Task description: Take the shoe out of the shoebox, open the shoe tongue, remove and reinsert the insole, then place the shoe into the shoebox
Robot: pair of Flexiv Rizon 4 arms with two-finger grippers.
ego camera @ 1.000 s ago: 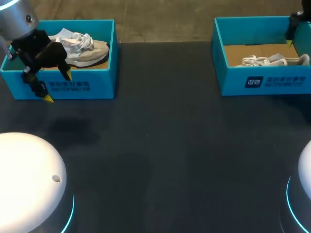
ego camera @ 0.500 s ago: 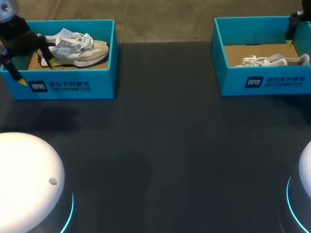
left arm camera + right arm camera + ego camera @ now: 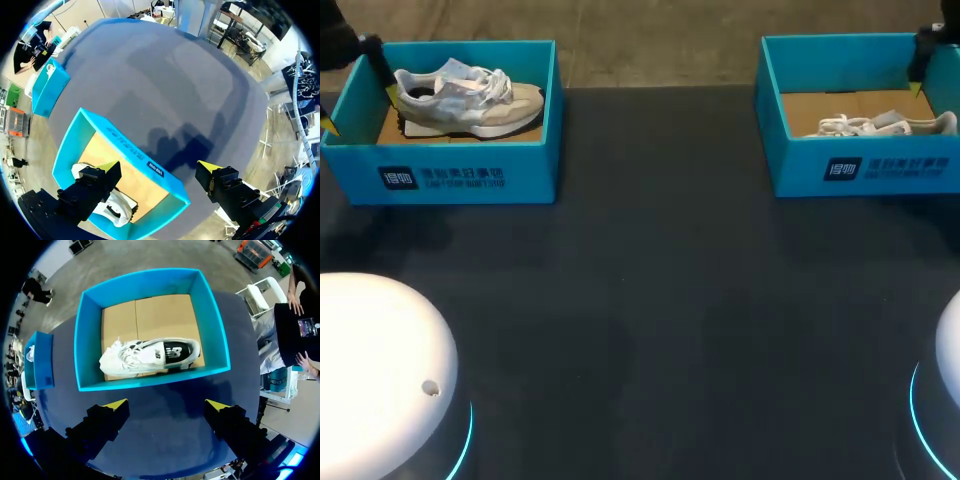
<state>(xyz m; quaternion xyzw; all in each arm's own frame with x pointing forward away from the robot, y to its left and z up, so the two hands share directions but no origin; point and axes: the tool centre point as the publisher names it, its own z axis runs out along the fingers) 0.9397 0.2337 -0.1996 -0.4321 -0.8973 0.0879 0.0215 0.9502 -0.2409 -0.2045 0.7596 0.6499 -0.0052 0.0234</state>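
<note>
The grey and white lace-up shoe (image 3: 470,100) stands on its sole on the cardboard floor of the open teal shoebox (image 3: 470,178) at my left. Its heel points toward my left arm and its toe toward the bench's middle. My left end effector (image 3: 159,167) is released, fingers wide and gripping nothing. One yellow tip hangs over the heel inside the box, and the other is outside the printed wall, over the dark bench (image 3: 650,300).

I judge the step in hand to be the lift-out, not yet begun. To do it well, I should bring both fingers inside the walls and line them across the heel collar. I should go down without nudging the thin wall, pinch the collar rather than the loose laces, and rise straight until the sole is past the rim.

Well apart at my right, a white shoe (image 3: 150,355) stands on its sole in a second teal shoebox (image 3: 82,340). My right end effector (image 3: 166,404) is released too, just beside that box.
</note>
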